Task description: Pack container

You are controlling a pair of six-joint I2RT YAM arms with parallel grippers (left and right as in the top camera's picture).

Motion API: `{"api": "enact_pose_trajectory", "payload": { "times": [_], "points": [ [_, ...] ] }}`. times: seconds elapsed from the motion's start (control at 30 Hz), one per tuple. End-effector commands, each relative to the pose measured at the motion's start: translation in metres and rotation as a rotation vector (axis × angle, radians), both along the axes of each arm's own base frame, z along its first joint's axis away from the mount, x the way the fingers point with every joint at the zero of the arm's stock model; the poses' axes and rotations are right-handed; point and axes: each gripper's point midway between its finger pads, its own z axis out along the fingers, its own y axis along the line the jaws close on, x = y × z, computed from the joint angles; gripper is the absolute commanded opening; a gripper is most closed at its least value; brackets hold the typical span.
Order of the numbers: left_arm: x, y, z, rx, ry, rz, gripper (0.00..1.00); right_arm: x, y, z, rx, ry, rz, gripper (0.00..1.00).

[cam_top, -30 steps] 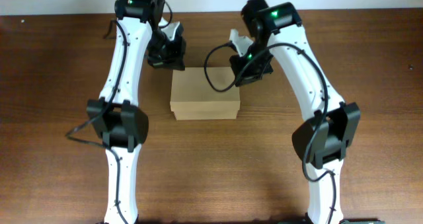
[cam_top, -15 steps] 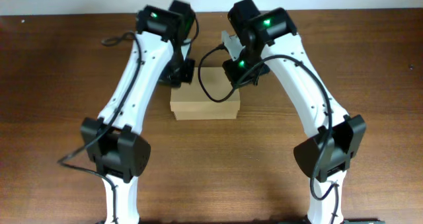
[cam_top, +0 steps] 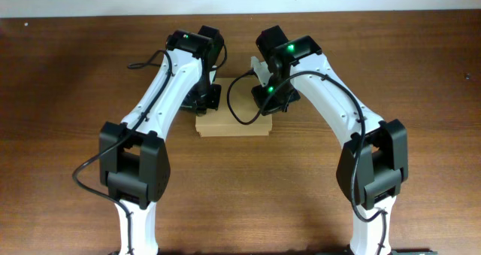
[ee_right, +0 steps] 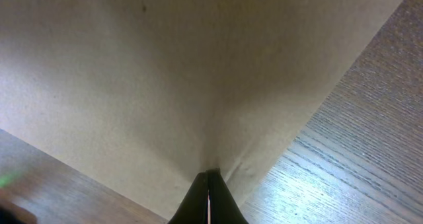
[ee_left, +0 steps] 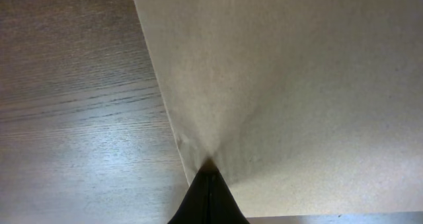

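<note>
On the cardboard lid, near its left edge, the left gripper (ee_left: 209, 174) is pinched fully together, gripping nothing, tips touching the container (ee_left: 297, 85). The right gripper (ee_right: 209, 179), likewise closed and empty, touches the lid near its right edge. Under the 2 arms, the container sits mid-way across the wooden table (cam_top: 75, 74).

Container (cam_top: 233, 127) far half hidden beneath left arm (cam_top: 159, 89), right arm (cam_top: 331, 89)
</note>
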Motion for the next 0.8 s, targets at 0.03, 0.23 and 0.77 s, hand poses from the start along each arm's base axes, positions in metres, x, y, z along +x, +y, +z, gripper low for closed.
{"api": "enact_pose_trajectory", "payload": {
  "times": [0.03,0.23,0.77],
  "points": [
    [-0.004,0.001,-0.018,0.000,0.032,0.022,0.02,-0.003,-0.003,-0.005,-0.017,0.007,-0.008,0.04],
    [0.014,0.025,0.034,0.044,-0.090,0.073,0.02,0.023,-0.019,0.074,-0.012,-0.191,-0.049,0.04],
    [0.054,0.197,0.182,0.166,-0.502,0.498,0.09,0.033,-0.164,0.236,-0.149,-0.533,-0.399,0.11]
  ]
}}
